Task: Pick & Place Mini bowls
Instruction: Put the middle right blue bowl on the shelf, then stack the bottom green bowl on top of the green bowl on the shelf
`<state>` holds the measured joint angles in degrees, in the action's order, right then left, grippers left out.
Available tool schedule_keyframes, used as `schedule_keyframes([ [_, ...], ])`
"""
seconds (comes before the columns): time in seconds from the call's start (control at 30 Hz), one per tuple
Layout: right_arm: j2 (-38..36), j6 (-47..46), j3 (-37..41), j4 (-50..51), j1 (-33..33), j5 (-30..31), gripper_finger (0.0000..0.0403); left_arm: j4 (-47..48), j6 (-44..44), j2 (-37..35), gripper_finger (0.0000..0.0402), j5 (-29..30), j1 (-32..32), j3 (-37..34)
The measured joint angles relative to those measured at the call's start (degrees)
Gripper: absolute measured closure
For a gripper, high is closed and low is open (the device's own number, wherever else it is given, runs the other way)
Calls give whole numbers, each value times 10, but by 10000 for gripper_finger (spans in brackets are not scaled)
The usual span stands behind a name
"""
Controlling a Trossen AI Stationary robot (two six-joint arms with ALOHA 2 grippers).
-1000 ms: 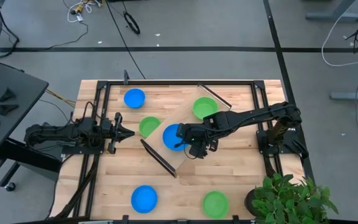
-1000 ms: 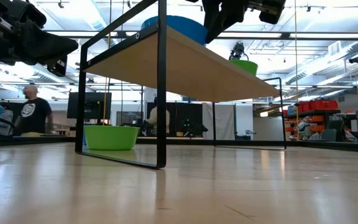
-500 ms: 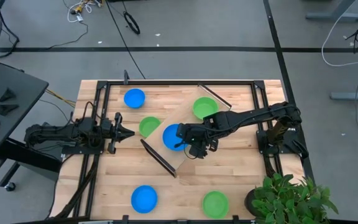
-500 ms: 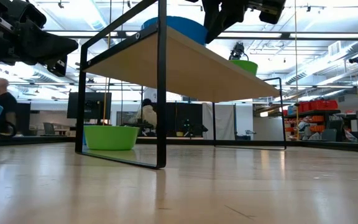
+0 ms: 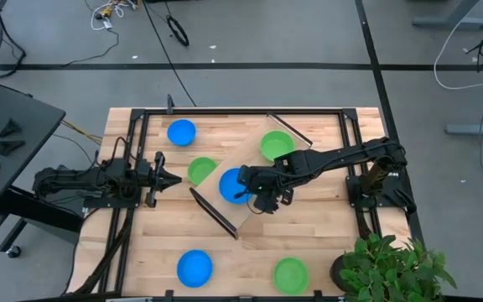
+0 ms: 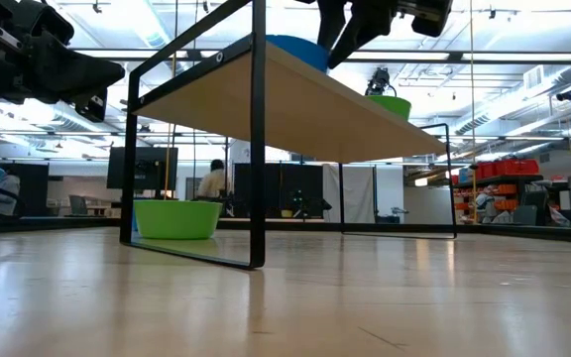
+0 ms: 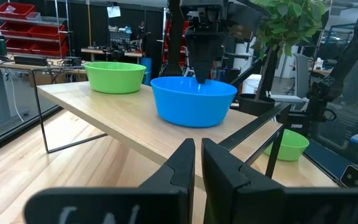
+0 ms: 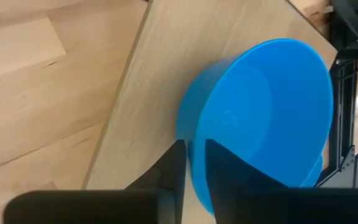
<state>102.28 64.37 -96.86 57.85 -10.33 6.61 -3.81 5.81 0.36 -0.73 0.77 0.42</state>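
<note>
A blue mini bowl [image 5: 233,184] sits on the raised pale wooden tray [image 5: 243,215], and a green one [image 5: 276,145] stands at the tray's far end. My right gripper [image 8: 194,152] slants down over the blue bowl's rim, open. One finger is inside the bowl and one outside. Around the tray, a blue bowl [image 5: 181,132], a green bowl [image 5: 200,171], a blue bowl [image 5: 194,268] and a green bowl [image 5: 290,274] rest on the table. My left gripper [image 5: 179,178] waits level at the table's left, shut. My right gripper has one finger [image 8: 225,168] inside the blue bowl and the other [image 8: 169,168] outside its wall, astride the rim [image 8: 194,134], slanting down from the table's right. Whether either finger touches the rim, I cannot tell. The bowl stands on the tray.
The tray stands on thin black wire legs [image 6: 257,149], with room beneath it. Black rails [image 5: 132,168] run along the table's left and right sides. A potted plant [image 5: 388,268] fills the near right corner. A person [image 6: 209,181] shows in the room behind.
My right gripper has opened a little over the blue bowl without shifting. In the low view the bowl has sunk and now sits lower on the tray.
</note>
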Motion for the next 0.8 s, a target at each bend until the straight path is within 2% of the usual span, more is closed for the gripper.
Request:
schedule_keyframes([
  [0.47, 0, -9, 0, -12, 0, 0, 295, 0, 0, 0, 369, 0, 0, 0],
  [0.8, -1, -39, 0, -11, 0, 2, 289, 0, 0, 0, 369, 0, 0, 0],
])
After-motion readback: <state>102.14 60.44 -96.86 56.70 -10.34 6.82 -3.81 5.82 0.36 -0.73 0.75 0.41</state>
